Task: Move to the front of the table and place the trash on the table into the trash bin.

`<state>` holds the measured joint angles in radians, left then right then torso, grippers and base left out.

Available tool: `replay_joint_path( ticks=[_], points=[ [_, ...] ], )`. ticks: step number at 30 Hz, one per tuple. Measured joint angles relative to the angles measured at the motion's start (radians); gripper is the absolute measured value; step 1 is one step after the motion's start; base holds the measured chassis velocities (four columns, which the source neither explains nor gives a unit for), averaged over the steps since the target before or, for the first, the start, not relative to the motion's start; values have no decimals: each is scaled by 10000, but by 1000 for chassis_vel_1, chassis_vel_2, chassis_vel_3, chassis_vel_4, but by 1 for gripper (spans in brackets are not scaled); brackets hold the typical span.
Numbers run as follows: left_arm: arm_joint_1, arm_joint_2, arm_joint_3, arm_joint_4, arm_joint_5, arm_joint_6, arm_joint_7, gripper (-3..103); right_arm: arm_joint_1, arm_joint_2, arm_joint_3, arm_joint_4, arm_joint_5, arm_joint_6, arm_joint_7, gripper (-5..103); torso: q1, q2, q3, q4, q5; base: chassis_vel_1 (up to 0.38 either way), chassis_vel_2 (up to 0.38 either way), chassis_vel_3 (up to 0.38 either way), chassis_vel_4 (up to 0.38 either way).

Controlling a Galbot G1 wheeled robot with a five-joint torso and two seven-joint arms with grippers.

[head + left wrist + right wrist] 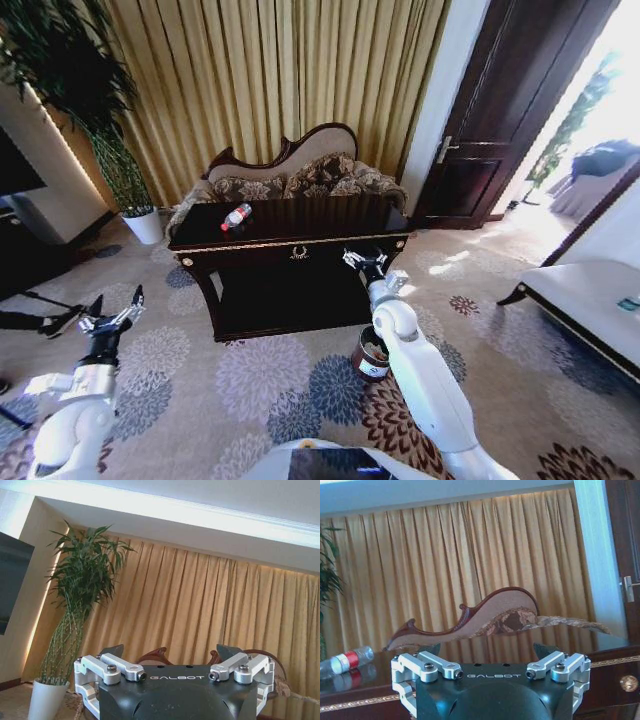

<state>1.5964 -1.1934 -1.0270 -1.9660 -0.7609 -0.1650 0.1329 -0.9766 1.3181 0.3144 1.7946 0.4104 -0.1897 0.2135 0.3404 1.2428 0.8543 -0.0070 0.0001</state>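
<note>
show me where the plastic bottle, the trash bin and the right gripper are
plastic bottle [236,216], head view, on its label at mid-body.
trash bin [371,368], head view, on its side label.
right gripper [364,260], head view, midway between its open fingertips.

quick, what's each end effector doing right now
Left end effector: open, holding nothing, low beside the table.
Right end effector: open, holding nothing, at the table's front edge.

The right arm is stretched forward and upward from the shoulder, its white links nearly straight. Its right gripper [366,260] is raised at the arm's far end, with the fingers spread apart and nothing held between them. The left arm is bent low at the robot's left side, forearm raised. The left gripper [112,311] is pointed upward, its fingers [136,297] splayed wide and empty.
</note>
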Motion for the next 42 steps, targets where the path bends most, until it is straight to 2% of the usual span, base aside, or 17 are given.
replay_joint_path(
  ticks=[11,15,16,18,19,21,23,26,27,31,33,34,35,36,38,42],
  points=[
    [108,262,-216,-267,201,693,-546,100,36,-365,-46,319,44,-465,210,100,0,0,-1,0,1,0,0,0,0],
    [198,429,-304,-465,179,1347,-987,100,6,-453,-53,272,-6,-587,235,100,0,0,0,1,0,0,0,0,0],
    [198,429,-304,-465,179,1347,-987,100,6,-453,-53,272,-6,-587,235,100,0,0,0,1,0,0,0,0,0],
    [268,477,-353,-620,180,1771,-1128,100,-36,-538,-53,275,74,-612,249,100,0,0,0,0,0,0,0,0,0],
    [268,477,-353,-620,180,1771,-1128,100,-36,-538,-53,275,74,-612,249,100,0,0,0,0,0,0,0,0,0],
    [304,502,-416,-919,127,2539,-1532,100,-58,-631,-40,372,279,-663,274,100,0,0,0,0,0,0,0,0,0],
    [304,511,-436,-999,81,2728,-1645,100,-59,-651,-31,409,345,-686,288,100,0,0,0,0,0,0,0,0,0],
    [193,603,-576,-1372,-73,3697,-2229,100,-71,-736,26,585,530,-749,373,100,0,0,0,-1,0,0,0,0,0],
    [193,603,-576,-1372,-73,3697,-2229,100,-71,-736,26,585,530,-749,373,100,0,0,0,-1,0,0,0,0,0],
    [110,751,-820,-1666,-96,4276,-2382,100,-96,-713,48,642,555,-752,397,100,0,0,0,0,1,0,0,0,0],
    [95,779,-837,-1665,-131,4260,-2370,100,-98,-694,48,635,552,-752,397,100,0,0,0,0,0,0,0,0,0],
    [82,815,-840,-1624,-225,4110,-2237,100,-99,-669,46,627,551,-751,397,100,0,0,0,1,1,0,0,0,0],
    [67,869,-825,-1476,-368,3689,-1923,100,-98,-639,40,616,550,-748,397,100,0,0,0,1,1,0,0,0,0],
    [67,869,-825,-1476,-368,3689,-1923,100,-98,-639,40,616,550,-748,397,100,0,0,0,1,1,0,0,0,0],
    [54,946,-800,-1295,-452,3228,-1516,100,-95,-594,17,605,548,-746,393,100,0,0,0,0,-1,0,0,0,0],
    [23,1044,-794,-1229,-540,3082,-1381,100,-58,-579,-28,607,552,-746,325,100,1,0,0,0,0,0,0,0,0]
  ],
)
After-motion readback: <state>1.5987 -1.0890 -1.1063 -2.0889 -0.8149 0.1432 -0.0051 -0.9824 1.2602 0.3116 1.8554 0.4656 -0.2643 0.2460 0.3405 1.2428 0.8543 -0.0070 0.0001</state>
